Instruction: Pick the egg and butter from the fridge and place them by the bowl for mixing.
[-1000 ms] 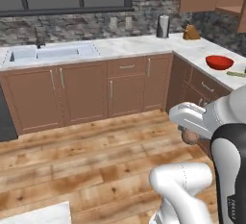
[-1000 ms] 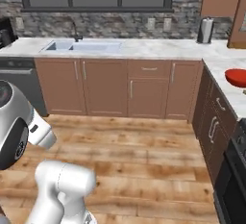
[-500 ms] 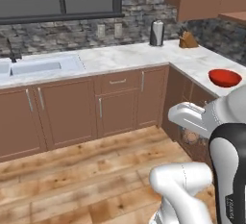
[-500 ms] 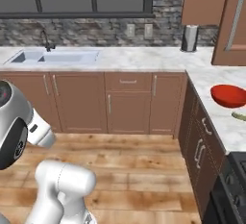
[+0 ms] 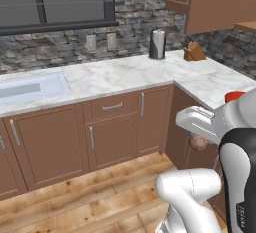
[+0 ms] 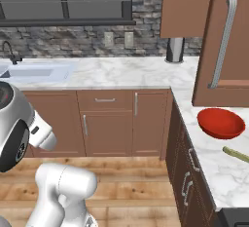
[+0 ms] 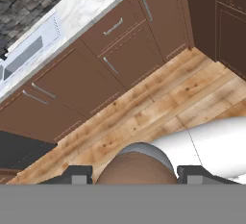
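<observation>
Pinching the egg (image 7: 136,168) in my claw (image 7: 136,176), I see the red bowl (image 6: 221,122) ahead to my right on the counter (image 6: 209,148).

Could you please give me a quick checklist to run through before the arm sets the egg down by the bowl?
1. Egg held between the fingers: ok, it sits between them in the hand view.
2. Bowl in sight on the counter: ok, on the right-hand run.
3. Free marble beside the bowl for the egg: ok, bare marble lies to its left in the right base view.
4. Butter already by the bowl: ok, a thin olive-yellow stick lies just in front of it.
5. Gripper above the counter: not ok, it hangs out over the floor, in front of the cabinets.
</observation>
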